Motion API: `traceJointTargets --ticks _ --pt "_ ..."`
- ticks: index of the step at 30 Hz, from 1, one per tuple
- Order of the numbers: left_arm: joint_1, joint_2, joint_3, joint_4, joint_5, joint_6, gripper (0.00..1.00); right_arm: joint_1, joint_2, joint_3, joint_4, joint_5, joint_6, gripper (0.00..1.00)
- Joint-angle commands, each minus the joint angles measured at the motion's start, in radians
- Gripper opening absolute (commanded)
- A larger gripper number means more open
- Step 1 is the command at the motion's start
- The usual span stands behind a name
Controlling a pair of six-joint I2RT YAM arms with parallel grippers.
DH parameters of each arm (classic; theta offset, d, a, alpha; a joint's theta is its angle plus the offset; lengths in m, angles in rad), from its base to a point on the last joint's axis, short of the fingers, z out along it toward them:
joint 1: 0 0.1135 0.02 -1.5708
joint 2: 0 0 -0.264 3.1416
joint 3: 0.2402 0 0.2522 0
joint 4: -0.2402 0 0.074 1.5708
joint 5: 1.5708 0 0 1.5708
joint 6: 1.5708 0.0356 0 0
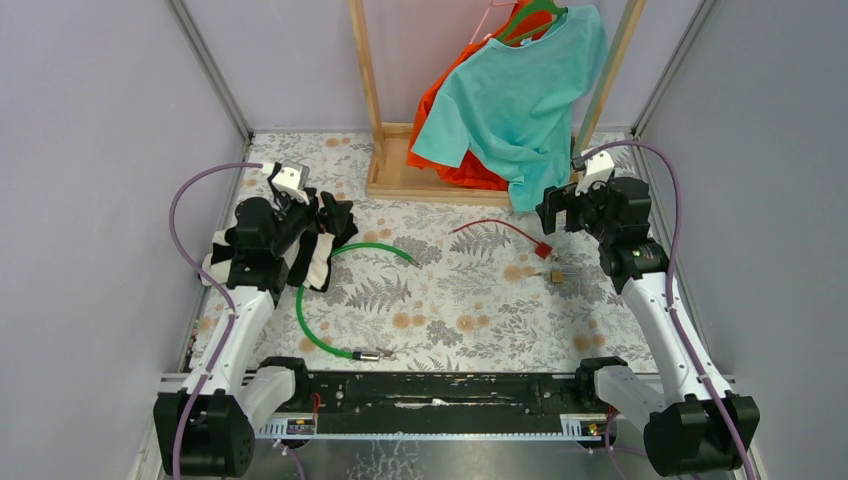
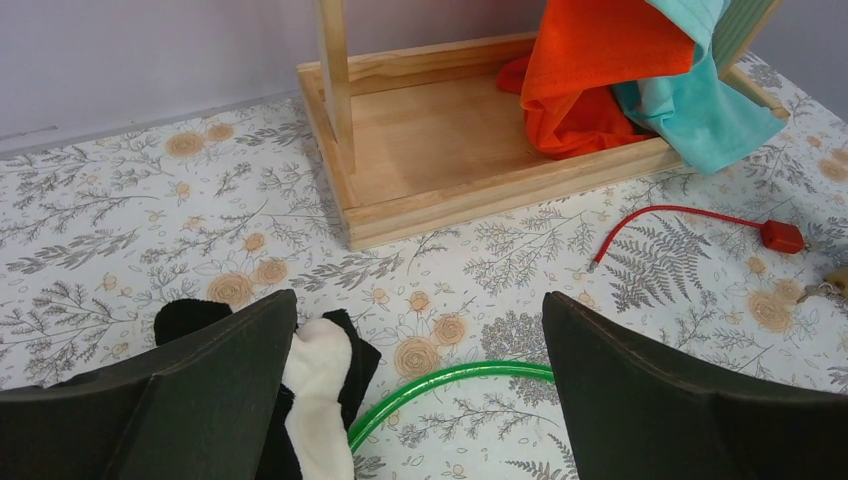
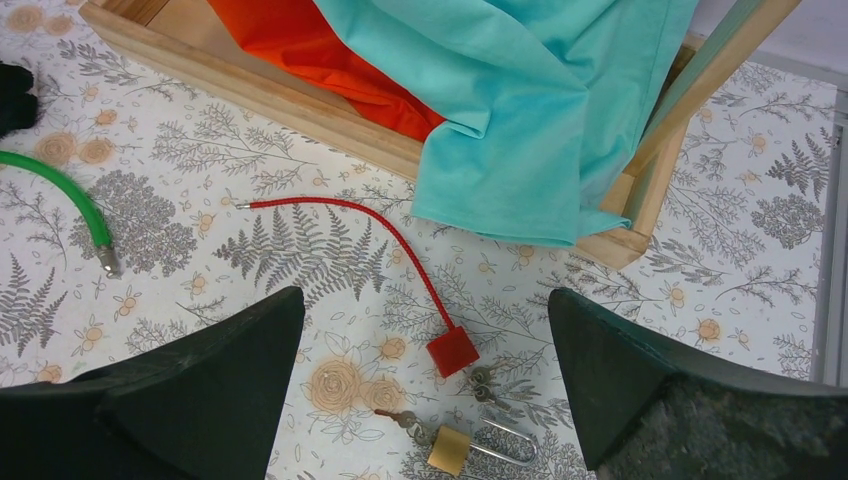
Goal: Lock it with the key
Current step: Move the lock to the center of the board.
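A small brass padlock (image 3: 449,450) with a silver shackle lies on the floral table, low in the right wrist view between my open right fingers; in the top view the padlock (image 1: 562,274) is right of centre. A key (image 3: 402,419) on a ring lies at the body's left end, and two more keys (image 3: 480,381) lie just above. I cannot tell whether the shackle is latched. My right gripper (image 3: 425,295) hovers open above them, holding nothing. My left gripper (image 2: 420,300) is open and empty over a green cable (image 2: 450,380), far left of the padlock.
A red cable lock (image 3: 452,352) lies beside the keys. The green cable (image 1: 310,320) curves across the left half of the table. A black-and-white cloth (image 2: 315,390) sits under the left gripper. A wooden rack base (image 1: 400,182) with teal (image 1: 520,100) and orange shirts stands at the back.
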Motion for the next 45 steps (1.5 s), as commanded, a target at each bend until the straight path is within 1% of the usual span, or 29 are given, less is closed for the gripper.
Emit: traceJointTargets --ticks 1,5,11,14,19,21,26,30,34,40,45 --pt "0.011 -0.021 -0.006 0.049 0.033 0.025 1.00 -0.009 -0.027 -0.005 0.051 -0.028 -0.037 0.99" --pt "0.011 -0.011 -0.008 0.046 0.058 0.027 1.00 -0.009 -0.026 0.017 0.027 -0.037 -0.053 0.99" --pt "0.002 0.013 0.002 0.043 0.086 0.059 1.00 -0.007 -0.007 0.057 -0.035 0.050 -0.097 0.99" --pt "-0.037 0.037 0.030 -0.032 0.081 0.165 1.00 -0.002 -0.004 0.056 -0.091 0.035 -0.144 0.99" --pt "-0.138 0.074 0.046 -0.240 0.099 0.445 1.00 0.029 -0.003 0.015 -0.158 0.003 -0.240 0.99" --pt "-0.169 0.080 0.039 -0.293 0.104 0.497 1.00 0.036 0.003 -0.020 -0.163 0.005 -0.265 0.99" --pt "-0.247 0.083 0.011 -0.324 0.077 0.511 1.00 0.042 0.065 -0.076 -0.209 0.041 -0.363 0.99" --pt "-0.310 0.088 -0.012 -0.304 0.052 0.496 1.00 0.042 0.167 -0.073 -0.271 0.115 -0.383 0.99" --pt "-0.348 0.094 -0.027 -0.265 0.030 0.471 1.00 0.040 0.282 -0.074 -0.289 0.176 -0.372 0.92" --pt "-0.368 0.096 -0.024 -0.262 0.019 0.452 1.00 0.039 0.394 -0.046 -0.359 0.127 -0.328 0.80" --pt "-0.370 0.092 -0.041 -0.244 0.014 0.449 1.00 0.039 0.458 -0.047 -0.359 0.136 -0.302 0.76"
